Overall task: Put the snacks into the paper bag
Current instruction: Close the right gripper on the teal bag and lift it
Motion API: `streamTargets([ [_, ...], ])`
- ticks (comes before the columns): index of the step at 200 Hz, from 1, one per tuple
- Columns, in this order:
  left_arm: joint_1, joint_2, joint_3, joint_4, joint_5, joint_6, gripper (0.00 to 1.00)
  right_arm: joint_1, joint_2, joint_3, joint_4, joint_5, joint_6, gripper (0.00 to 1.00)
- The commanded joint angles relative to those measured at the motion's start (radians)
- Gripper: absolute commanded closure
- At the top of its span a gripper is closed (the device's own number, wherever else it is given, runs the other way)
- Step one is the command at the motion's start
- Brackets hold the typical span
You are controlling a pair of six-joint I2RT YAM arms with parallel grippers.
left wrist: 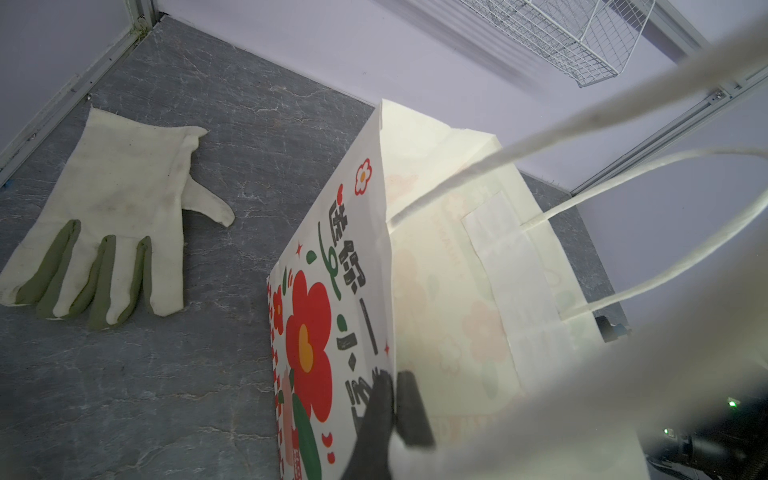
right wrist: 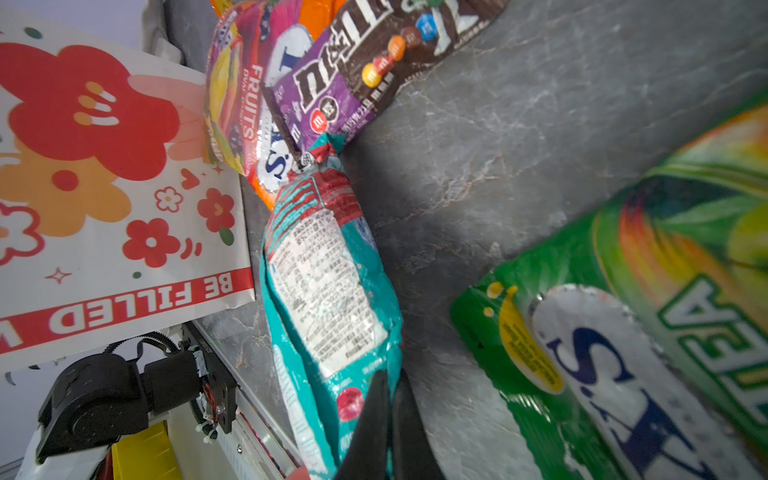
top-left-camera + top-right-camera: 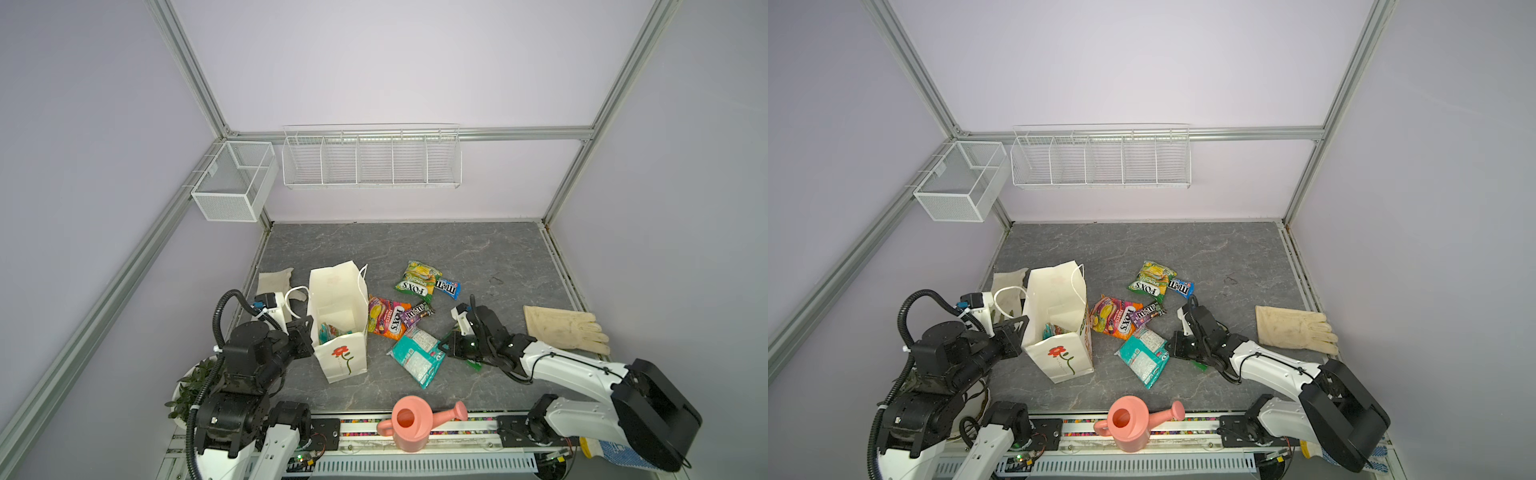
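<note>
**Pinching a teal pack for the lift to the bag**

Picking up looks to be the step in hand. The right end effector point(image 3: 446, 345) is reaching low over the grey stone-patterned table point(image 3: 478, 257). In the right wrist view its jaws are pressing almost together on what appears to be the near end of the crinkled teal-and-white snack pack point(image 2: 328, 282).

That pack is lying flat, label side up, just right of the bag and toward the table's near edge. Its long axis is running roughly from the far edge to the near edge, and its crimped far end is touching the small purple M&M's pack point(image 3: 417, 311).

The left end effector point(image 1: 392, 399) is clamping narrowly on a side wall of the tall cream-white paper bag with the red flower point(image 3: 345, 361). The bag is standing upright near the table's left edge, its mouth opening upward and the flower facing the near edge. A second teal-and-white pack point(image 3: 330, 332) is lying inside it.

The next move is probably calling for a straight lift so the pack is hanging from its pinched end. Then it is carrying leftward over the mouth and lowering end-first. With so thin a hold, the pack may be slipping.

A glossy green-yellow FOX'S bag point(image 2: 623, 332) is lying under the right arm, waiting.
</note>
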Motion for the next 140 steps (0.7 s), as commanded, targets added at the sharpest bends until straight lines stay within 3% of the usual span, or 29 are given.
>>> streamTargets([
  [1,-0.005,-0.011,-0.009,-0.007,-0.015,-0.004,1.00,0.002,-0.044,0.001,-0.001,-0.017,-0.010,0.94],
  [140,-0.008,-0.013,-0.009,-0.006,-0.016,-0.005,1.00,0.028,-0.196,0.077,-0.032,-0.032,-0.049,0.93],
])
